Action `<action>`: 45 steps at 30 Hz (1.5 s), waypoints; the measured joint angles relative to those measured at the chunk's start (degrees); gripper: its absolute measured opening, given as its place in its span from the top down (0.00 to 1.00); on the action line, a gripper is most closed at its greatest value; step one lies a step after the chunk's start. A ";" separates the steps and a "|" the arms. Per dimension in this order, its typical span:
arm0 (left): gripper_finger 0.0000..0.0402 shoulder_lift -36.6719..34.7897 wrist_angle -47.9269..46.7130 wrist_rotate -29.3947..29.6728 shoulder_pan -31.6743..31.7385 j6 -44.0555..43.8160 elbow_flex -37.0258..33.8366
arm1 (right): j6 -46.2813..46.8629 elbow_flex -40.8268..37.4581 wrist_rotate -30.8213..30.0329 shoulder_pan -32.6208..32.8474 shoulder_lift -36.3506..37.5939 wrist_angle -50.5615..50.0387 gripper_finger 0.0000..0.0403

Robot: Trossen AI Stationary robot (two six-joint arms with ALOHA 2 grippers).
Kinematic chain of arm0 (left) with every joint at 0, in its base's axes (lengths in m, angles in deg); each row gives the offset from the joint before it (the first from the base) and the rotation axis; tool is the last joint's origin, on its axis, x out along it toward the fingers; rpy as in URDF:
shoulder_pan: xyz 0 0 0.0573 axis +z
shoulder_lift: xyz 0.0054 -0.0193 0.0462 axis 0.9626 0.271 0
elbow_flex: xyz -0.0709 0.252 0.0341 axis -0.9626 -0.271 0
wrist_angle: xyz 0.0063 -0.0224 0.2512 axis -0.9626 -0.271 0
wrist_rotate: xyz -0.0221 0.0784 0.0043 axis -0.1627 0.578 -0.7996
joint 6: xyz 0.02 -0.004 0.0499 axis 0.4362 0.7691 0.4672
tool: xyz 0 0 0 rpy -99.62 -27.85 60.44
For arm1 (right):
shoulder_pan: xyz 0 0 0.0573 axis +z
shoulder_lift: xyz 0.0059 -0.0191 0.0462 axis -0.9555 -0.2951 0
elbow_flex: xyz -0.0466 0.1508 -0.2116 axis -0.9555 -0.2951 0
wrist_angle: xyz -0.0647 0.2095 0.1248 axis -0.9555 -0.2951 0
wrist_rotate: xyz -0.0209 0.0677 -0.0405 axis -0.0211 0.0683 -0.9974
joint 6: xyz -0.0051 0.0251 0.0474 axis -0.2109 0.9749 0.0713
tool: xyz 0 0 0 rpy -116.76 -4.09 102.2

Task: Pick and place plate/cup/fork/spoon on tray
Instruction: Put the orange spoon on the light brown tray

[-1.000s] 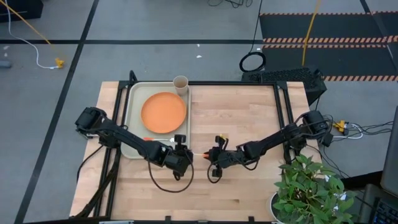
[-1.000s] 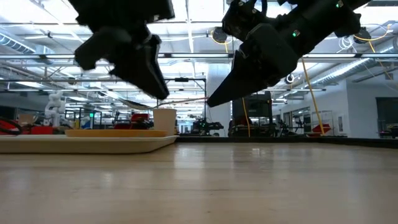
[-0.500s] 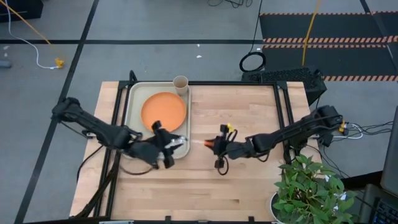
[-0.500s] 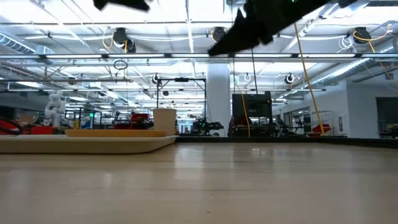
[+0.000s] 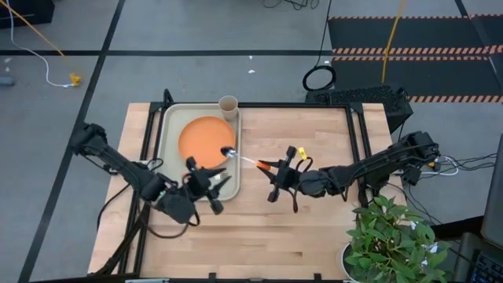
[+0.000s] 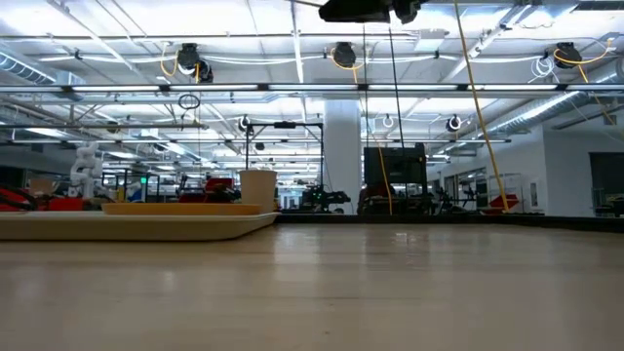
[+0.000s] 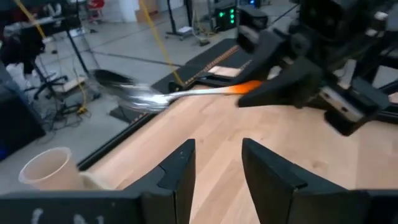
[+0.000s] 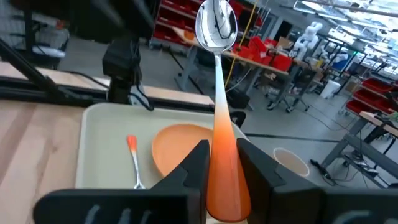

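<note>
The pale tray (image 5: 169, 169) lies at the table's far left with the orange plate (image 5: 207, 140) flat in it and the beige cup (image 5: 228, 106) upright at its far right corner. The fork (image 8: 132, 155) lies on the tray floor beside the plate. My right gripper (image 5: 273, 168) is shut on the spoon (image 5: 245, 159), whose silver bowl (image 5: 229, 151) hovers over the plate's right edge. My left gripper (image 5: 216, 186) is open and empty above the tray's near right corner, its fingers (image 7: 180, 171) pointing toward the spoon. My right gripper pinches the spoon's orange handle (image 8: 224, 165) between its two fingers, at the handle's end. The fingers come from the table's right and lie along the spoon. The spoon sticks out ahead of them, lifted clear, with its bowl (image 8: 216, 25) leading over the tray.
A potted plant (image 5: 389, 236) stands at the table's near right corner. Bare wood (image 5: 299, 134) lies to the right of the tray. In the low view only a dark bit of a gripper (image 6: 361, 10) shows at the top.
Both grippers have risen from near the tabletop, out of the low view. My right gripper has carried the spoon up and toward the far edge, and the bowl now reaches over the plate's edge. My left gripper has drawn back toward the table's left, over the tray's near corner.
</note>
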 joint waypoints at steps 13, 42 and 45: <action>0.53 9.87 30.13 -16.98 7.47 16.36 0.00 | -4.44 0.00 -4.44 5.27 -0.15 7.35 0.89; 0.75 17.45 60.46 -31.14 13.59 25.00 0.00 | -14.62 0.04 -28.85 17.75 -1.09 13.46 0.89; 0.84 17.45 60.41 -31.68 14.09 25.39 0.00 | -14.58 0.04 -29.50 17.75 -1.11 13.27 0.89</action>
